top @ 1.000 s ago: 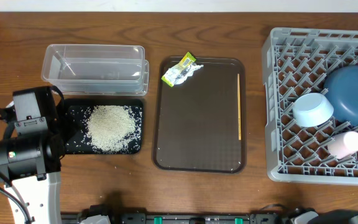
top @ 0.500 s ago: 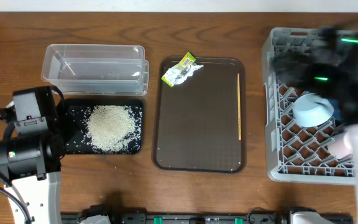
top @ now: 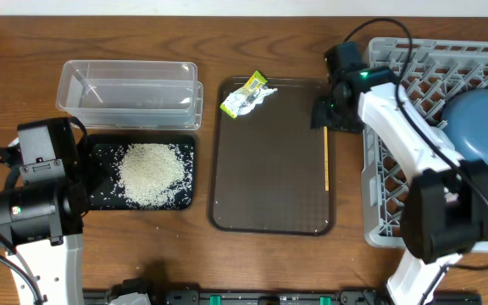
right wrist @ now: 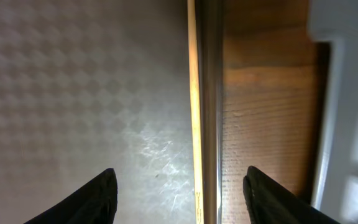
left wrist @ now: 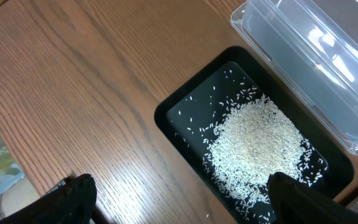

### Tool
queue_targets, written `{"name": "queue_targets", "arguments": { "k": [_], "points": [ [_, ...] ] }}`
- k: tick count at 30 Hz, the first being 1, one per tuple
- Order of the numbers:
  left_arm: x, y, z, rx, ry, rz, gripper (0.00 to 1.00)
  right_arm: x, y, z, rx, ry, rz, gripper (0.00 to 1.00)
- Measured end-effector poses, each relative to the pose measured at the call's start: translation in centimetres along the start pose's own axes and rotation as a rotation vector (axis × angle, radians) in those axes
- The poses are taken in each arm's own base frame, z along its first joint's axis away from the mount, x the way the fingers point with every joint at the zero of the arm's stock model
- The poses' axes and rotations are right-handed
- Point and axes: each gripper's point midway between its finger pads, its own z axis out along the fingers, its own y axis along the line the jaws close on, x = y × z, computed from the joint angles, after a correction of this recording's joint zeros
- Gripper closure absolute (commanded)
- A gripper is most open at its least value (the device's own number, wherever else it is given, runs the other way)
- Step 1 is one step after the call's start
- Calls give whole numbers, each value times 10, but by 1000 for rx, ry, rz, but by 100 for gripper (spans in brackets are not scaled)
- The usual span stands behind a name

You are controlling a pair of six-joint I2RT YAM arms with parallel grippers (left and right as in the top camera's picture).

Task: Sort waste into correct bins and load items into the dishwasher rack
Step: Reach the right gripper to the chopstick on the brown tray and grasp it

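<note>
Near left, over the desk [top: 24, 68]: left tool [left wrist: 182, 186], fingers spread wide, nothing between them. Just beyond it, a black tray [top: 100, 182] holding a heap of white rice [top: 151, 174], with loose grains scattered round the heap.

At centre, a brown tray [top: 269, 169]. Along its right rim, a thin wooden chopstick [top: 325, 148], flat on the tray, long axis running near to far, parallel to the rim.

Over the chopstick's far end: right tool [right wrist: 180, 180], well open, gripping nothing. In the right wrist view, chopstick passing between the two fingers, a little right of the midline, touched by neither.

In the brown tray's far left corner, a yellow-green wrapper [top: 246, 96] with crumpled white paper.

Far left, a clear tub [top: 130, 89], just behind the black tray.

At right, the grey rack [top: 371, 169], a dark-blue plate [top: 481, 127] inside.
</note>
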Motion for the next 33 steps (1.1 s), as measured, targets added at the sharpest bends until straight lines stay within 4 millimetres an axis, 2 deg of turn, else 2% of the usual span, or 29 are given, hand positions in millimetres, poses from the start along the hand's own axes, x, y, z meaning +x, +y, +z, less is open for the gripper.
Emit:
{"name": "queue_targets", "arguments": {
  "k": [5,8,12,21,33],
  "points": [
    [0,0,0,0,0,0,10,4,-1,23,19,47,-2,39],
    [0,0,0,0,0,0,10,3,-1,32,19,53,-4,44],
    [0,0,0,0,0,0,9,3,0,39,21,59,-5,44],
    [0,0,0,0,0,0,10,8,14,46,27,56,-44,43],
    [0,0,0,0,0,0,9,6,10,46,66,36,-47,45]
  ]
}}
